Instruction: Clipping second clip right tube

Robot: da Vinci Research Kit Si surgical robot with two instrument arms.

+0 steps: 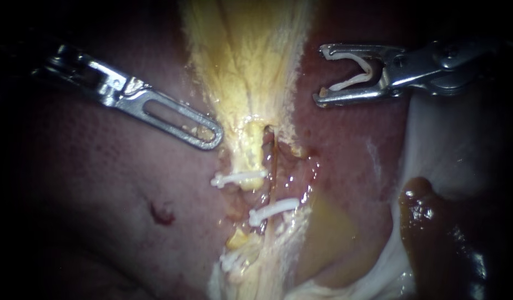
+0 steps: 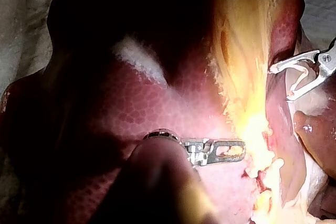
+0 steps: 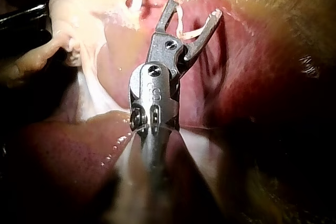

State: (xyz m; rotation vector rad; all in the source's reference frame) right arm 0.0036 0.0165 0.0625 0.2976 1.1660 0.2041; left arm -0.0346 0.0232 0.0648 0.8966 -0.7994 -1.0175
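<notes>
Red liver [image 1: 101,183] backs everything. At frame centre the thin brown right tube [image 1: 274,166] carries one white clip [image 1: 273,210] across it; a second is not yet on. That loaded clip [image 1: 370,69] sits in the spread claw of the right instrument [image 1: 321,75], upper right, well apart from the tube. The left instrument [image 1: 215,136], centre-left, has its claw pressed together and holds nothing. Lower down the tube vanishes into pale tissue, and what the lowest clip [image 1: 234,258] grips is unclear.

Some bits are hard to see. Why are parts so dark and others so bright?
Endoscope view: light lands mid-scene; the liver fades to black outward. Left wrist view: glare washes out the tissue ahead of the left instrument. Right wrist view: the clip held by the right instrument is lit; tissue beside its shaft is shadowed.
</notes>
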